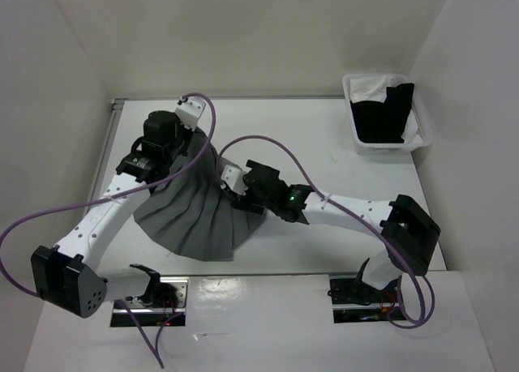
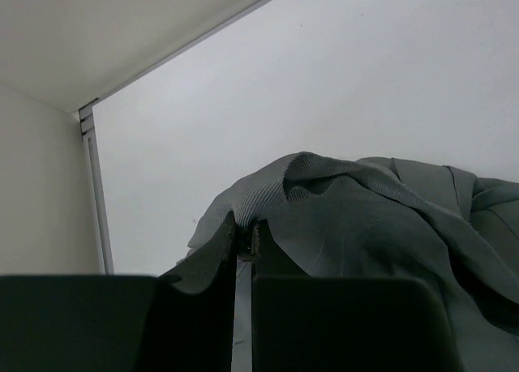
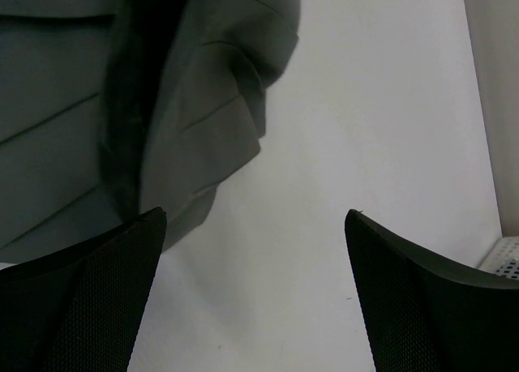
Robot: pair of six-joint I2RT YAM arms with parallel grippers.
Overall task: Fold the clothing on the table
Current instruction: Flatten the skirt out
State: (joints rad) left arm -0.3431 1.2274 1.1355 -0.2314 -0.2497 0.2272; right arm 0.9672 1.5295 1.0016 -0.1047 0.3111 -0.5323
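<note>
The grey pleated soft-fabric skirt (image 1: 195, 218) lies fanned on the large flat white table (image 1: 324, 137), left of centre, between the 2 arms. The left gripper (image 2: 246, 234) is pinched tight on a raised ridge of cloth at the skirt's back end. The right gripper (image 3: 255, 215) stands wide apart at the skirt's right edge, holding nothing, with bare tabletop between its fingers. To fold well, the right gripper should probably move left onto that loose edge and close on the full layer. Then both should lift evenly and carry the cloth across without dragging the pleats askew.
</note>
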